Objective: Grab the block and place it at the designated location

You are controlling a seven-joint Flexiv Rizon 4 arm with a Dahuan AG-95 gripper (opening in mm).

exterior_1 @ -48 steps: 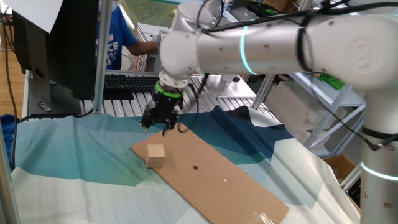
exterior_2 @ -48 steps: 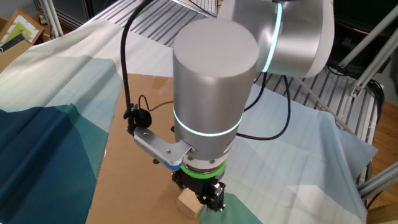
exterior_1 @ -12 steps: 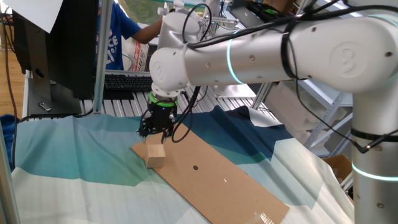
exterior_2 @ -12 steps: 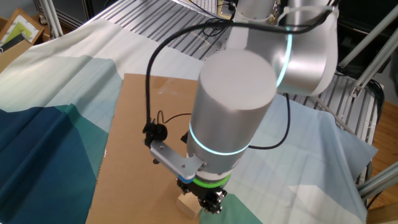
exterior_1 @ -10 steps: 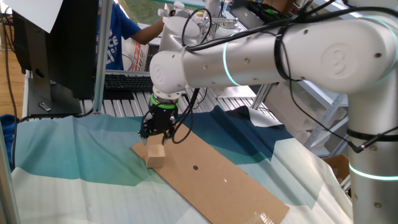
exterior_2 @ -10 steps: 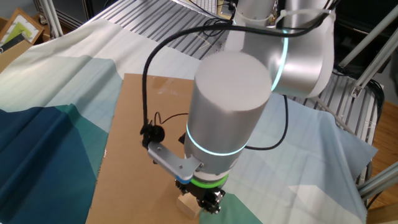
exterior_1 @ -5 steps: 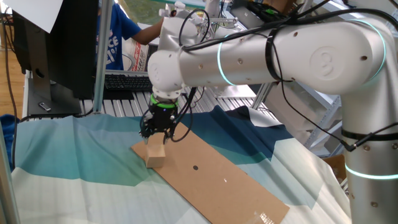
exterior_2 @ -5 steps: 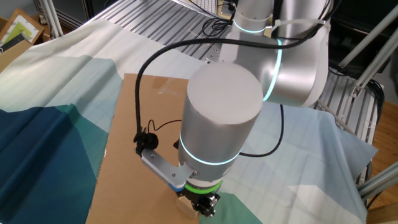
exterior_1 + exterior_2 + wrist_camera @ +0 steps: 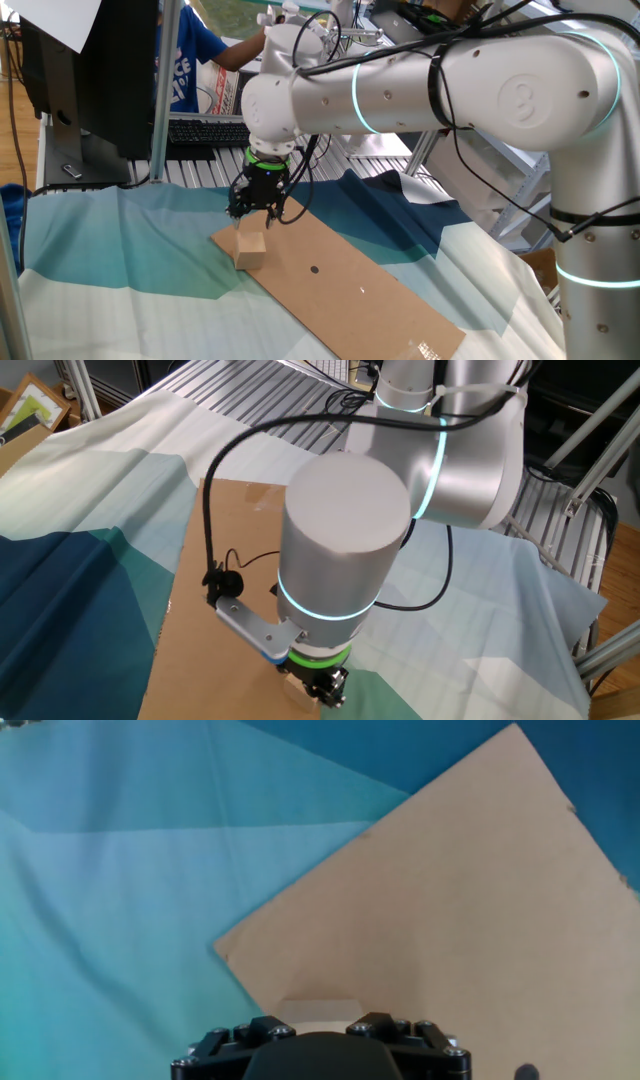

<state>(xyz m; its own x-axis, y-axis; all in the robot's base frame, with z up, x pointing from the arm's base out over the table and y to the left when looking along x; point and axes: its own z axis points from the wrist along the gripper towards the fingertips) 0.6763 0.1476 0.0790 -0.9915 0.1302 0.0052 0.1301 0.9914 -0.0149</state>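
Directly beneath my black two-finger fingers (image 9: 251, 215) sits the small light tan wooden cube (image 9: 250, 248), on the corner of the long flat brown cardboard sheet (image 9: 350, 285). Whether the fingers are spread or closed, I cannot tell. Beyond them, along the sheet, lies the tiny dark round dot (image 9: 314, 269).

One block (image 9: 250, 246), one cardboard sheet (image 9: 370, 290), one dark dot (image 9: 314, 269), one claw (image 9: 257, 208).
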